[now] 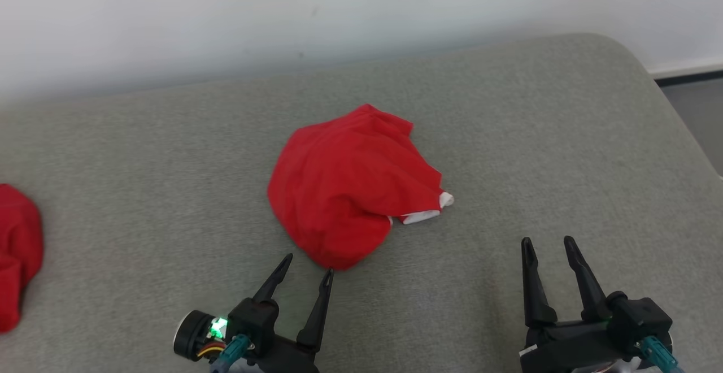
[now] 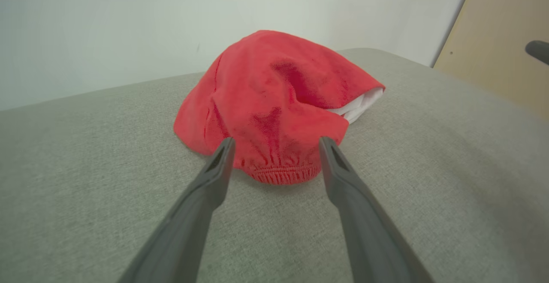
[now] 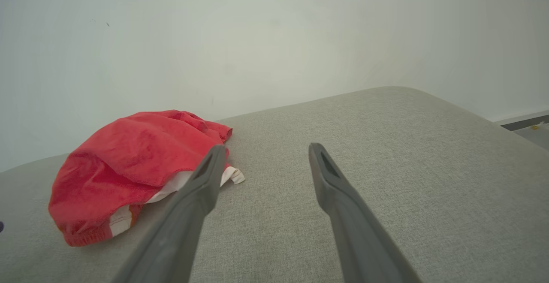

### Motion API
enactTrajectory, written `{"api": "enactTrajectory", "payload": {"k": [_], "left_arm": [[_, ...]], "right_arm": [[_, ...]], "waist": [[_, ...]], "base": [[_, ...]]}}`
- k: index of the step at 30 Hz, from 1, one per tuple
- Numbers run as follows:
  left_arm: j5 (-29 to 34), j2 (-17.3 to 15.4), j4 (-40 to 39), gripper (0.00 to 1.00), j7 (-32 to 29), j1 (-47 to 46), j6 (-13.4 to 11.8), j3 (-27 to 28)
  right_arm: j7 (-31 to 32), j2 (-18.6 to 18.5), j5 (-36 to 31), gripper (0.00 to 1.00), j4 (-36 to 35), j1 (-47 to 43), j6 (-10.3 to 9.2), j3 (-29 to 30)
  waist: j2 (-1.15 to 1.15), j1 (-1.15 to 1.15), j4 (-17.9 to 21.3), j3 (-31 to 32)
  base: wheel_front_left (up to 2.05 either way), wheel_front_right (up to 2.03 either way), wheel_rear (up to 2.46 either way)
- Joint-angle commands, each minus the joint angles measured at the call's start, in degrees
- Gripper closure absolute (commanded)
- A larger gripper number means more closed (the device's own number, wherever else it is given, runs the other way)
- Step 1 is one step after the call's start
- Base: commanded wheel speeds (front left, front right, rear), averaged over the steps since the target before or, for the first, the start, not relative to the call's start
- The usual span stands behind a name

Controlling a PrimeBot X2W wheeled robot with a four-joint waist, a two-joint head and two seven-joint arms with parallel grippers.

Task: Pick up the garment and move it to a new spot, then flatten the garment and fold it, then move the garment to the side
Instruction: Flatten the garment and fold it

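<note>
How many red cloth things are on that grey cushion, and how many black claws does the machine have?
Red cloth items: 2 (the crumpled garment in the middle, a second red cloth at the left edge)
Claws: 2 (left gripper, right gripper, both open)
Total: 4

Count log:
- 2 red fabric items are counted: 1 garment (image 1: 350,186) and 1 red cloth (image 1: 17,248), the latter cut off at the head view's left edge.
- 2 grippers are counted: left gripper (image 1: 309,264) and right gripper (image 1: 548,239).
- 2 dark fingers (image 1: 319,305) are counted per gripper, 4 in total.
- 1 grey padded surface (image 1: 169,152) is noted.
- 1 white wall (image 1: 282,11) is noted.
- 1 green light (image 1: 219,324) is noted.
- 2 teal connectors (image 1: 234,347) are counted, one per gripper.
- 1 tan panel (image 2: 497,51) is logged in the left wrist view.
</note>
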State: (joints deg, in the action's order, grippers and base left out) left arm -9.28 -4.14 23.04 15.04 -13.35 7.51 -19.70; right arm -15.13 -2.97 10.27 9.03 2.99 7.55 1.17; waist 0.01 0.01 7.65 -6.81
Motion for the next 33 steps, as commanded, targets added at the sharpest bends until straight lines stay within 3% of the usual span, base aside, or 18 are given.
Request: {"api": "enactTrajectory", "payload": {"k": [1, 15, 16, 17, 18, 27, 33], "left_arm": [[-0.13, -0.29, 0.31, 0.00, 0.21, -1.20, -0.10, -0.15], [-0.44, -0.75, 12.96, 0.00, 0.21, -8.58, -1.14, 0.16], [-0.76, -0.58, 14.03, 0.18, 0.20, -9.06, -1.15, 0.39], [-0.82, -0.44, 14.94, 0.55, 0.21, -9.58, -1.10, 0.43], [-0.82, -0.27, 15.44, 1.00, 0.21, -10.10, -1.04, 0.38], [-0.74, 0.15, 8.69, 1.00, 0.20, -8.11, -0.76, 1.66], [0.79, -3.00, 1.05, 1.00, 0.21, -3.44, -0.72, 1.41]], "right_arm": [[-0.03, 0.18, 0.24, 0.00, -0.03, 0.40, -0.12, -0.19], [-0.03, 0.17, 1.30, 0.00, -0.21, 2.67, -0.12, -1.03], [-0.03, 0.17, 1.31, 0.00, -0.19, 2.74, -0.12, -0.97], [-0.03, 0.18, 1.33, 0.00, -0.19, 2.75, -0.12, -0.84], [-0.03, 0.18, 1.35, 0.00, -0.21, 2.77, -0.12, -0.74], [-0.03, 0.17, 1.95, 0.00, -0.15, 1.08, -0.12, 0.88], [-0.04, 0.17, 2.47, 0.00, 0.07, 0.40, -0.12, 0.59]], "waist": [[-0.01, -0.01, 2.29, -1.95], [-0.01, -0.01, 9.49, -6.27], [-0.01, -0.01, 9.68, -6.32], [-0.01, -0.01, 9.82, -6.35], [-0.01, -0.01, 9.90, -6.36], [-0.01, -0.01, 5.64, -3.82], [-0.01, -0.01, -0.45, -2.03]], "base": [[0.00, 0.00, 0.00], [0.00, 0.00, 0.00], [0.00, 0.00, 0.00], [0.00, 0.00, 0.00], [0.00, 0.00, 0.00], [0.00, 0.00, 0.00], [0.00, 0.00, 0.00]]}}
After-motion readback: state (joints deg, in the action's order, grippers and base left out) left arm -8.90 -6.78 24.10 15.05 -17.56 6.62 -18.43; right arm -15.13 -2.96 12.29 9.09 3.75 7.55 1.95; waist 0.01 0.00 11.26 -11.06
